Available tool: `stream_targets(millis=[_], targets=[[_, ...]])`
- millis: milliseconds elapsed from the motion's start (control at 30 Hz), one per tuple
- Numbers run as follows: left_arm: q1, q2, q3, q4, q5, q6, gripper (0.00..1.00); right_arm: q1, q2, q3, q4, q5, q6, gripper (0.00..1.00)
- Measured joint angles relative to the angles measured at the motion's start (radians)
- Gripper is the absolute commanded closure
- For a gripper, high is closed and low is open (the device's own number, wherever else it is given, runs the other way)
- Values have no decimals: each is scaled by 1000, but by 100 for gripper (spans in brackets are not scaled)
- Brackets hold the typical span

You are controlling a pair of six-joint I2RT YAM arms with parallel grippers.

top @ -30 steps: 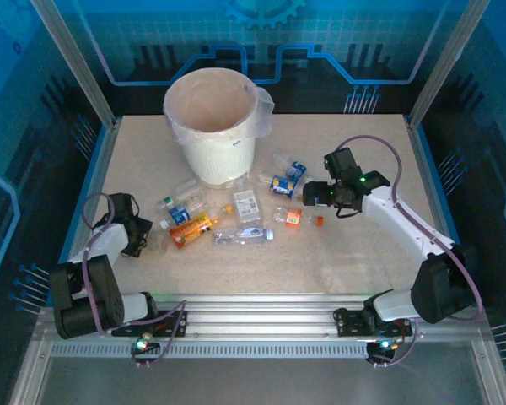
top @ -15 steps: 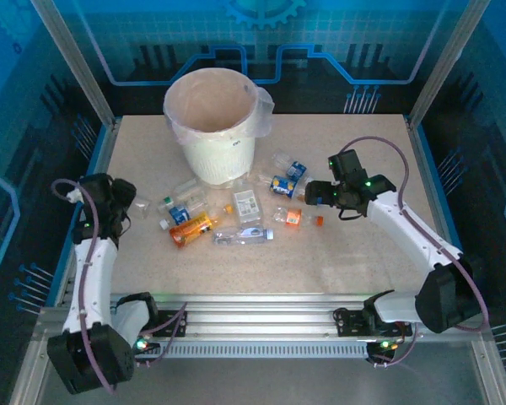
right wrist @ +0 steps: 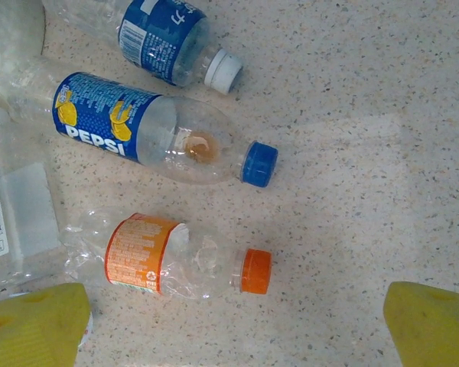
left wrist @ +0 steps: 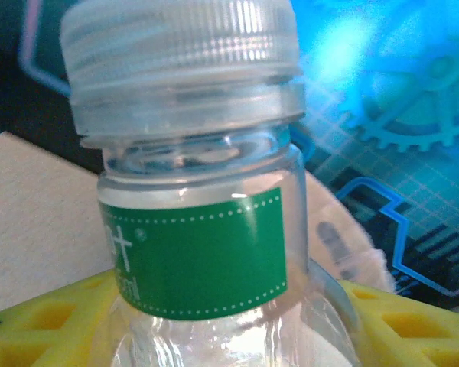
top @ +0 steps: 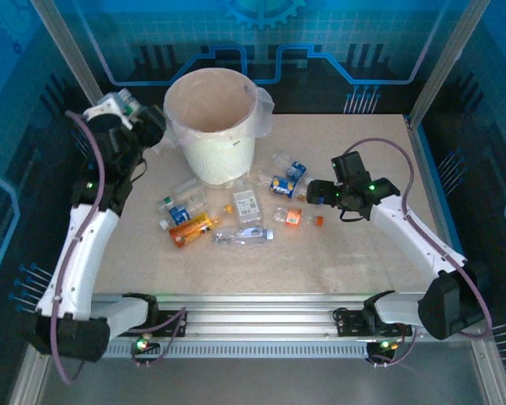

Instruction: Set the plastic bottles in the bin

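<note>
Left gripper has swung up to the bin, gripping a green-label bottle to drop; my right gripper hovers open.

Top camera overlooks the table from behind; right wrist looks straight down, close, sharing the Pepsi bottle.

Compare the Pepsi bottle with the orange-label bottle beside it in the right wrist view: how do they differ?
The Pepsi bottle has a blue label and blue cap; the orange-label bottle has an orange cap. The Pepsi bottle looks rounder, with a brown residue inside; the orange-label bottle looks crumpled and empty. Both are clear, capped, and lie on their sides on the table, caps pointing the same way.
</note>
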Motion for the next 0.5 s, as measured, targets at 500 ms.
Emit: stream_targets(millis=[500], targets=[[-58,525,443,198,134,195,61,-1,-30,-2,-16,0,55,0]])
